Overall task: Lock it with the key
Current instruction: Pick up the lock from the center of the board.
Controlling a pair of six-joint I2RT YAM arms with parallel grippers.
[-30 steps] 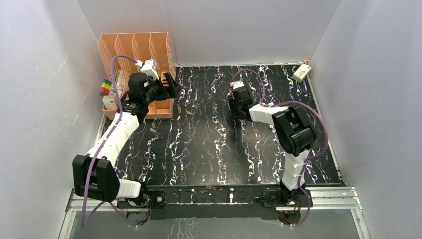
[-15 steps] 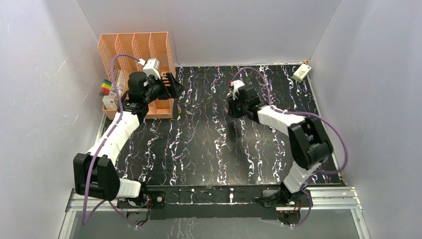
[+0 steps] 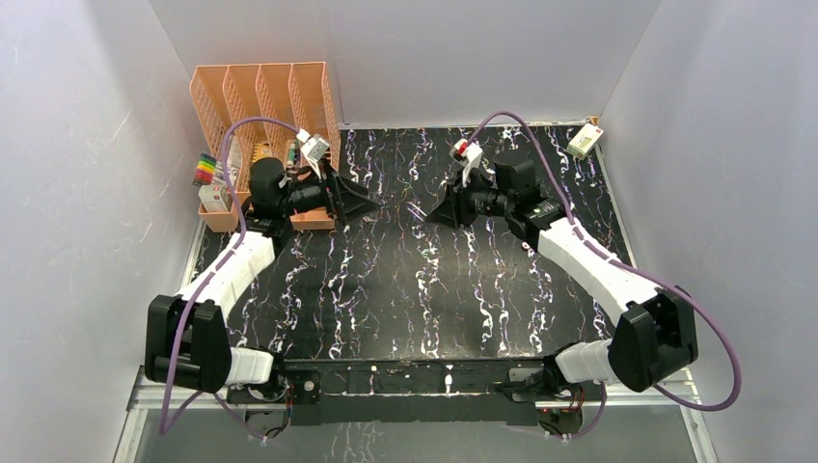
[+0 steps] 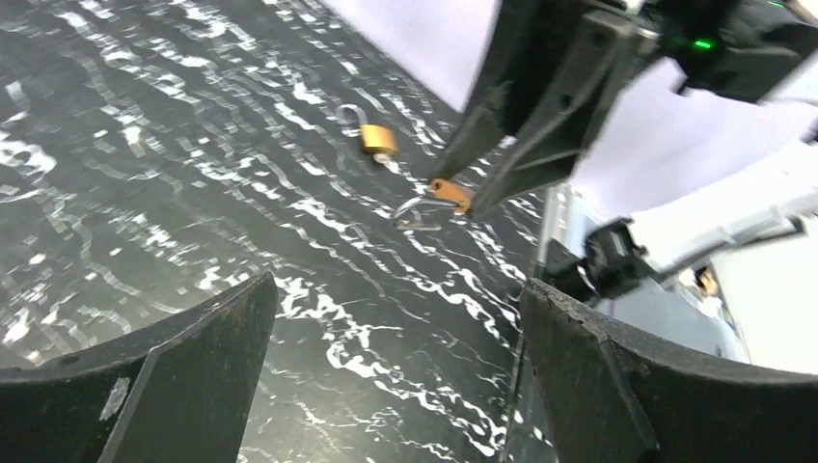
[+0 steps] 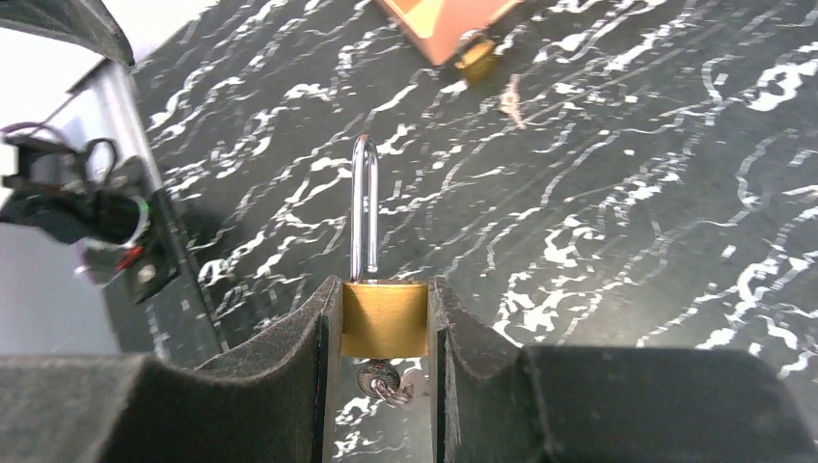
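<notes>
My right gripper [image 5: 386,285] is shut on the body of a brass padlock [image 5: 384,318] and holds it above the black marbled table [image 3: 405,289]. The steel shackle [image 5: 364,207] points away from the wrist, and its free end seems to stand just above the body. A key [image 5: 381,379] on a small ring sits in the padlock's underside. In the top view the right gripper [image 3: 431,214] points left. My left gripper [image 3: 362,204] is open and empty, facing it a short gap away. The left wrist view shows the left gripper [image 4: 397,285] open, with the held padlock [image 4: 450,193] beyond it.
An orange slotted organizer [image 3: 265,96] stands at the back left, with a coloured item [image 3: 204,169] beside it. A second brass padlock [image 4: 378,140] lies on the table. Another brass piece [image 5: 477,60] lies by the organizer's base. A white box [image 3: 585,141] sits in the back right corner.
My right arm has swung its elbow out to the right and turned its gripper to point left with the padlock. My left gripper has left the organizer and moved right, toward the right gripper.
</notes>
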